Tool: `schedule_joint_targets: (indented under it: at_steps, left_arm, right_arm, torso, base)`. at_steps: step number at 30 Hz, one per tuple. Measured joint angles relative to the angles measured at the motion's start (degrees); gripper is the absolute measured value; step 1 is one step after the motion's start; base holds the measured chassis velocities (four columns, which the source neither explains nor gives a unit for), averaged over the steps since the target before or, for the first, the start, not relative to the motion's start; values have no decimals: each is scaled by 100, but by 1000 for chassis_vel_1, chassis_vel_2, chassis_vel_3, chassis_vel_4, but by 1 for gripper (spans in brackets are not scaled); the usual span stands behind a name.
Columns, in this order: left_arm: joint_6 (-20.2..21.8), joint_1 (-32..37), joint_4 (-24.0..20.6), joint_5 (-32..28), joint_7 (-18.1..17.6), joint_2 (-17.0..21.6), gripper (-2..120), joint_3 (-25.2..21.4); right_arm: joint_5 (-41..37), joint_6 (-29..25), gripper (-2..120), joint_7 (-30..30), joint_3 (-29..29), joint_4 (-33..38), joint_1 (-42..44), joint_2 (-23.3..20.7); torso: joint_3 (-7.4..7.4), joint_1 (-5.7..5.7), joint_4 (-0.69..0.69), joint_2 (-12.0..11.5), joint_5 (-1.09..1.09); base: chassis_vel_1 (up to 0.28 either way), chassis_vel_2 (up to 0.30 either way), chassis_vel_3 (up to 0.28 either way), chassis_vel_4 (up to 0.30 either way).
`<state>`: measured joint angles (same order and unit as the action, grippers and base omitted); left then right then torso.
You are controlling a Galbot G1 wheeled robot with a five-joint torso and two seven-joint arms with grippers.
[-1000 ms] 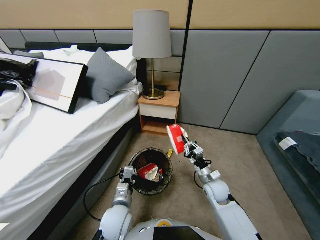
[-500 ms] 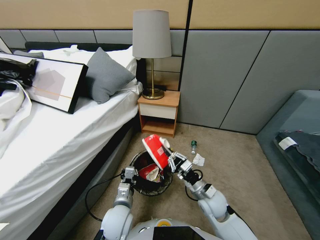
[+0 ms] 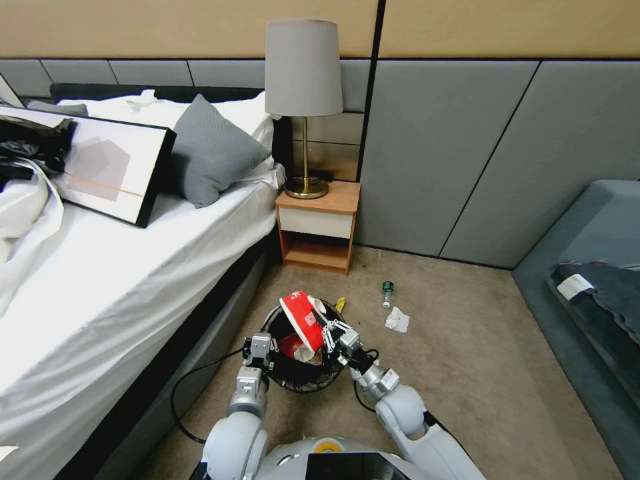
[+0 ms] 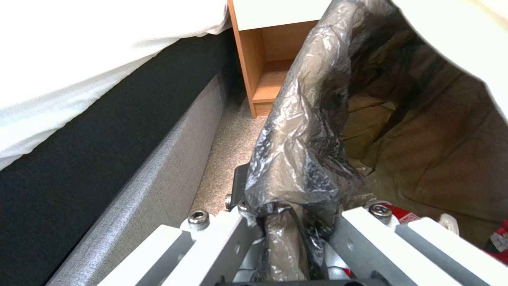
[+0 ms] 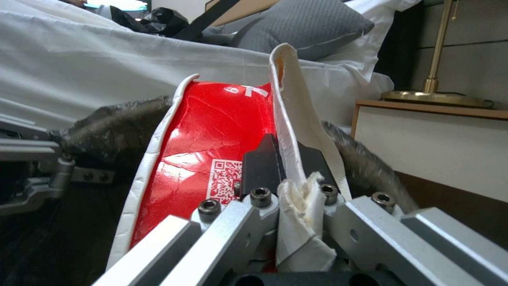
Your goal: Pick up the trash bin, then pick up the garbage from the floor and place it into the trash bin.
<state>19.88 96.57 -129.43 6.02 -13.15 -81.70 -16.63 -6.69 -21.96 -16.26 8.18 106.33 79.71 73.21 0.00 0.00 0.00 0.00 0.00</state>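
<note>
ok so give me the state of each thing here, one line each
trash bin: upright by the bed, black bag over its rim, litter inside
left gripper: shut on the trash bin rim
right gripper: shut on the red-and-white packet
red-and-white packet: held tilted over the bin mouth, not released
bottle: lying on the floor, green cap on
tissue wad: crumpled on the floor
yellow wrapper: on the floor beside the bin

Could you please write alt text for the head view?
The right gripper holds a red-and-white packet over the trash bin, whose rim the left gripper grips. A small bottle and tissue wad lie on the floor.
</note>
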Motion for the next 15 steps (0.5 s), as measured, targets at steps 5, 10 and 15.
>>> schedule_joint_targets:
  at_steps: [5, 10, 15]
  left_arm:
    - [0, -16, 1, 5, -1, -4, 2, 6]
    - [0, -30, 3, 4, 3, -1, 2, 9]
    - [0, -35, 10, -2, 2, 2, 2, -2]
  right_arm:
    - [63, -16, 0, 24, -80, -94, 58, -5]
    - [176, -45, 0, 53, -175, -183, 129, -27]
    - [285, -69, 14, 88, -217, -242, 166, -29]
  torso:
    - [0, 0, 0, 0, 0]
    - [0, 0, -1, 0, 0]
    - [0, 0, 0, 0, 0]
  base:
    - [0, 0, 0, 0]
    - [0, 0, 0, 0]
    - [0, 0, 0, 0]
